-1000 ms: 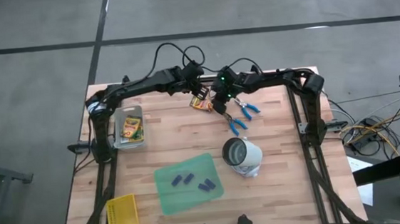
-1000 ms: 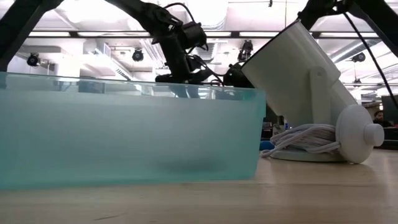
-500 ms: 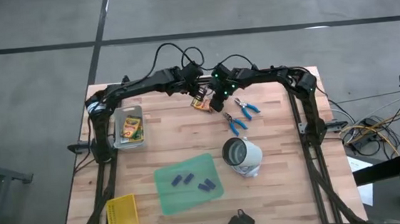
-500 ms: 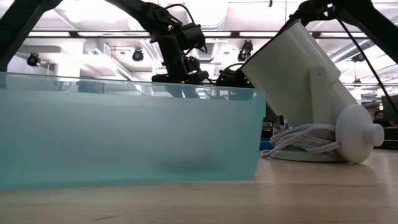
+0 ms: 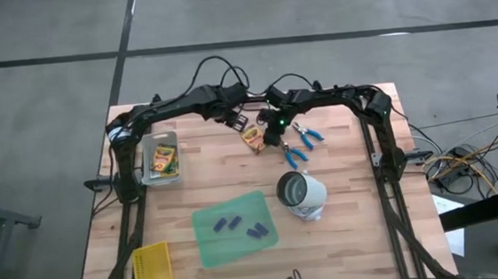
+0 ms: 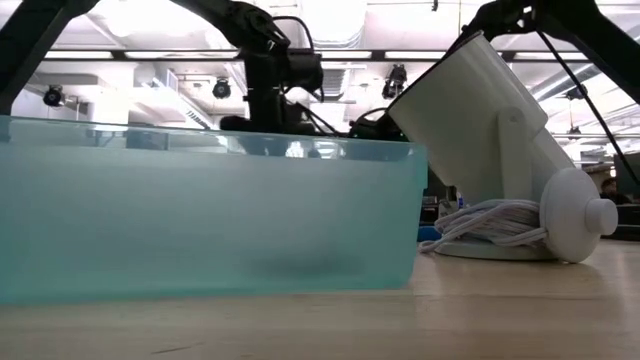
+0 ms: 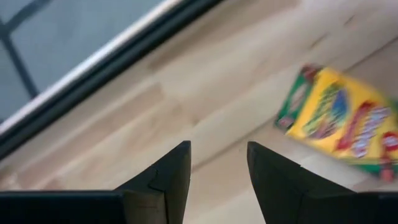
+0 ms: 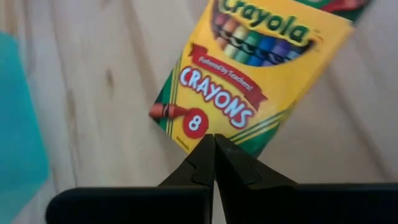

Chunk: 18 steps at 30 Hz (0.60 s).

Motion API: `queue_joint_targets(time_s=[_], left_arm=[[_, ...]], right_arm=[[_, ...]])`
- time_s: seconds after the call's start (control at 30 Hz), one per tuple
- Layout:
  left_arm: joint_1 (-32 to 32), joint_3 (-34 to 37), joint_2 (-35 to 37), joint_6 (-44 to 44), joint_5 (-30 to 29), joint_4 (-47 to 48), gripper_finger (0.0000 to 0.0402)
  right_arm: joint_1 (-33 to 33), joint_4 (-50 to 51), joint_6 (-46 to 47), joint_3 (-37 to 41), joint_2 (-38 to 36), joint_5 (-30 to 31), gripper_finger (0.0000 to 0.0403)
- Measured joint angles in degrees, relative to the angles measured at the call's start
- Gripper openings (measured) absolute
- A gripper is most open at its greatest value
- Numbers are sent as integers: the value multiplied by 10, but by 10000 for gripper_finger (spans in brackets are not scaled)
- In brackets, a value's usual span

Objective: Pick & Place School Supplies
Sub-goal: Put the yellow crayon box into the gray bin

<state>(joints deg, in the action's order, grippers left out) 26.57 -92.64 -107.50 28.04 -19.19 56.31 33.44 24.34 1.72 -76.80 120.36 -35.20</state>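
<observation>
From the high view, you have both arms reaching in across the far edge of the wooden table [image 5: 348, 158], meeting near its middle. The crayon box [image 5: 252, 137] lies flat on the wood there, with the left gripper [image 5: 237, 120] just beside its far side and the right gripper [image 5: 273, 136] at its other side, close enough that you cannot tell contact from here. Just beyond sit the two blue-handled tools [image 5: 301, 144], untouched. A second crayon box rests in the clear tray [image 5: 161, 158] by the left arm's base, which looks like the drop-off. The purple-blue pieces [image 5: 242, 225] lie in the green bin [image 5: 233, 227], a white lamp [image 5: 302, 195] beside it, the yellow basket [image 5: 152, 270] at the near corner.

The low view gives you little: the green bin's side fills much of it, the lamp [image 6: 505, 150] stands right, and dark arm links hang behind.

In the left wrist view, your fingers [image 7: 168, 177] stand moderately apart and empty, the crayon box [image 7: 341, 118] off to one side, not between them.

In the right wrist view, the fingers [image 8: 202, 162] are pressed together, tips at the box's [image 8: 249, 68] lower edge; they grip nothing, and seem placed to nudge it.
</observation>
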Motion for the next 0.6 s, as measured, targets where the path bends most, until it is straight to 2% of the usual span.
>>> queue_joint_targets(time_s=[0.27,0.43,0.6], left_arm=[[0,0,0,6,1,42,163],[0,0,1,10,48,42,163],[-1,0,10,10,57,42,163]], right_arm=[[-19,21,-34,1,-2,13,8],[-22,27,-43,2,-4,-6,8],[-24,22,-62,3,-21,-6,8]])
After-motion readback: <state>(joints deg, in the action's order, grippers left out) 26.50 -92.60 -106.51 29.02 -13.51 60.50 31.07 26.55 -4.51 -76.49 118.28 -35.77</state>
